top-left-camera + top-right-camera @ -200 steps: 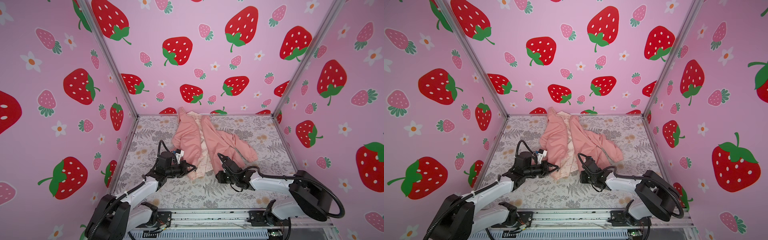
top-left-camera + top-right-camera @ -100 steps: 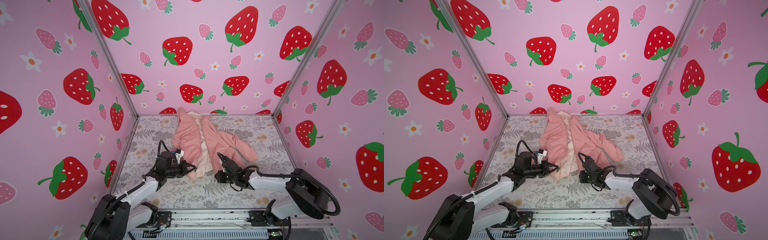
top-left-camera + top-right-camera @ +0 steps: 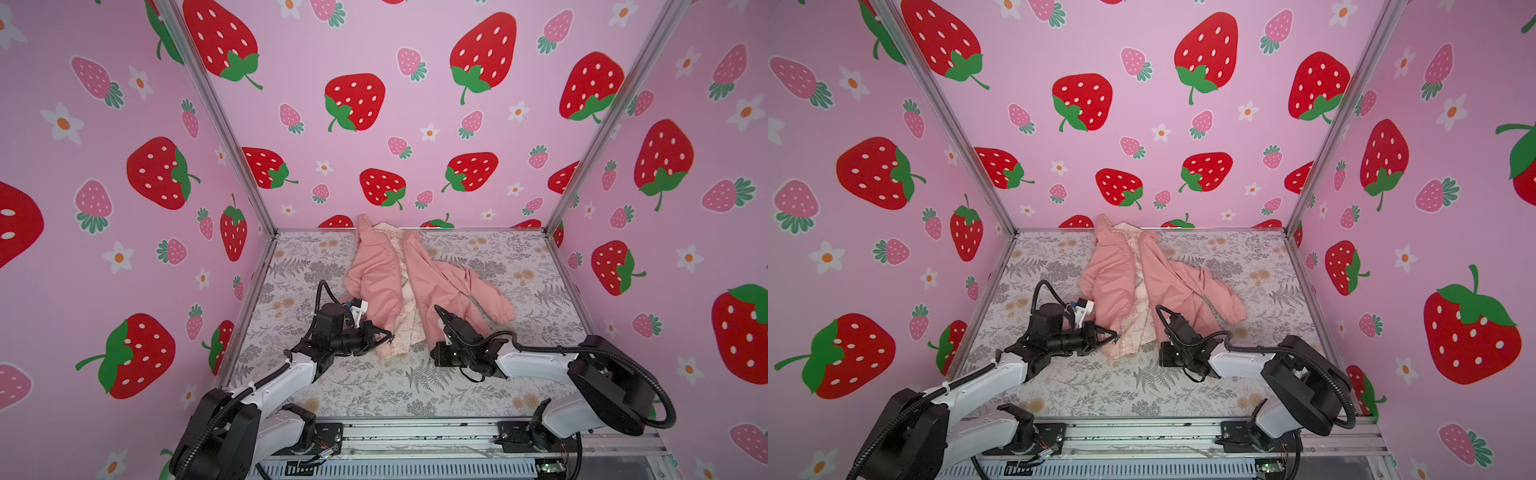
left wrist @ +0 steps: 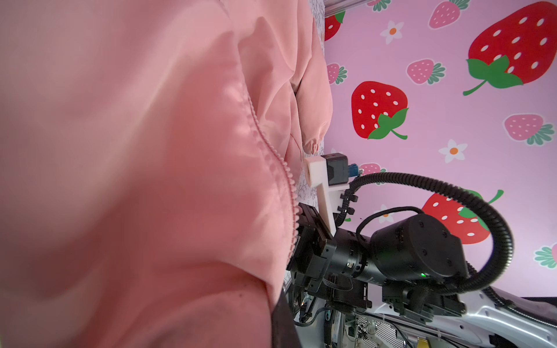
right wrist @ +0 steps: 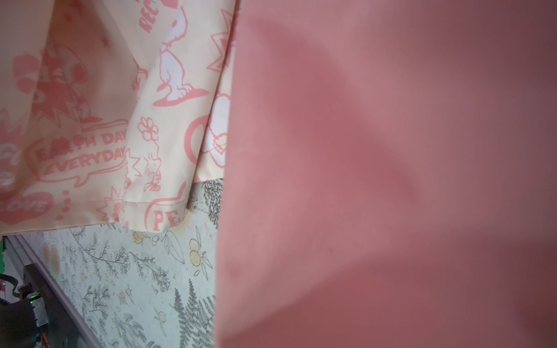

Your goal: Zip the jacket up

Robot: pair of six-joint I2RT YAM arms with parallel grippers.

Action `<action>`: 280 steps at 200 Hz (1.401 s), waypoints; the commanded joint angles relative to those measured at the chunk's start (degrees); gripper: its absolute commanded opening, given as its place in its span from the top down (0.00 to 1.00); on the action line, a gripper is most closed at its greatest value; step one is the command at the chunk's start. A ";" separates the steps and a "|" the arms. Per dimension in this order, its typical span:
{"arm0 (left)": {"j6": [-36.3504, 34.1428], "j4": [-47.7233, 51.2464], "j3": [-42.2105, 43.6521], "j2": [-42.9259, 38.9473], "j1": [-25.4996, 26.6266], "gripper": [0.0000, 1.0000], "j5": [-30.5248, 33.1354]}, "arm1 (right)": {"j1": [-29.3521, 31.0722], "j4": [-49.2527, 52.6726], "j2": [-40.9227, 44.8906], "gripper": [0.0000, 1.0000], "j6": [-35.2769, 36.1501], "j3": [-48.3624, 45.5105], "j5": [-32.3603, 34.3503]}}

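- Your left claw [image 3: 385, 333] is closed on the left panel's hem, just below centre in a top view. The right claw [image 3: 441, 312] is still closing on the right panel's edge, close beside it.
- The left pinch holds thin, loose cloth, so a pull may slip it free or bunch the panels.
- The zipper [image 4: 272, 152] teeth show, but no slider or pin does. You may be holding lining [image 5: 90, 135] rather than tape, and then the ends won't mate.
- The jacket [image 3: 378, 282] lies mid-frame on the table [image 3: 374, 386] in both top views. It is salmon pink, unzipped and rumpled, with its hood toward the back wall.
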State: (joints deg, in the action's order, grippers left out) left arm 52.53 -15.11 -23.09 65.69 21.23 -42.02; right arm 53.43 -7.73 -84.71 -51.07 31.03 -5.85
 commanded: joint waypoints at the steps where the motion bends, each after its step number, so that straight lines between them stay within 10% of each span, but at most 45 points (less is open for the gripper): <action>1: 0.02 0.00 -0.36 -0.72 -0.14 1.00 -0.17 | -0.40 -0.70 0.06 0.95 0.30 -0.65 -0.15; 151: -13.07 8.37 -13.00 3.77 -0.84 1.00 -3.52 | -6.43 1.93 2.88 1.00 3.90 5.10 -0.38; 230: -21.76 15.00 -15.60 -2.20 -0.86 1.00 9.76 | -9.52 1.53 3.42 1.00 9.37 8.73 1.50; 280: -20.18 13.74 -18.53 -0.13 -1.35 1.00 3.04 | -13.96 -9.01 4.24 1.00 8.63 6.51 -13.39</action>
State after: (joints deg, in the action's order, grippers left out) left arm 32.60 1.19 -39.72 65.21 20.29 -34.96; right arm 40.10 -8.78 -82.21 -42.78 39.03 -12.49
